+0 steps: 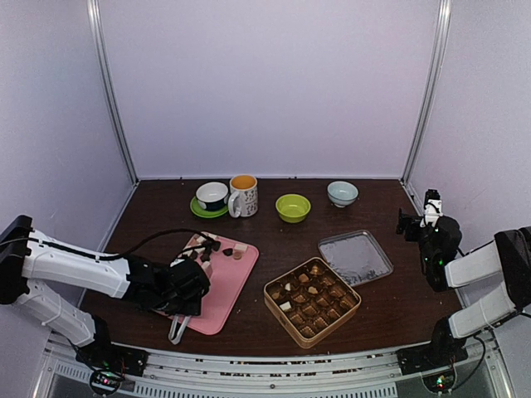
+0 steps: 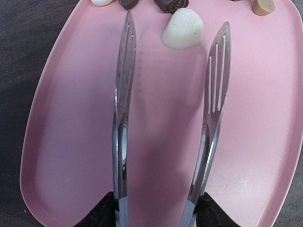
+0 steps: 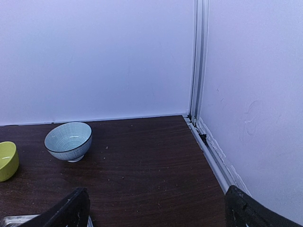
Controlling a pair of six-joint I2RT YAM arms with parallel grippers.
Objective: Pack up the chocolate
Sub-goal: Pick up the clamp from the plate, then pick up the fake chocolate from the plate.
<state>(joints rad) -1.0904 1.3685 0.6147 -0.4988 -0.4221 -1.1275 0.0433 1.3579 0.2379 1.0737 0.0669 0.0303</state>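
Tongs (image 2: 215, 94) spread, held by left gripper (image 2: 156, 213); tips flank white chocolate (image 2: 183, 28) on pink tray (image 2: 71, 142).

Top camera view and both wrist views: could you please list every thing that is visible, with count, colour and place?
table: 1, dark brown, under everything
tray: 1, pink, near left
chocolate on tray: several, dark, tan and white, tray's far end
tongs: 1, metal, over the tray
tin: 1, gold, near centre
chocolate in tin: many, brown, some white
lid: 1, silvery, right of the tin
green bowl: 1, back centre
striped bowl: 1, pale blue, back right
mug: 1, white, orange inside, back
cup: 1, white, on green saucer, back left
left fingers: 2, black, closed on the tongs
right fingers: 2, black, open, holding nothing
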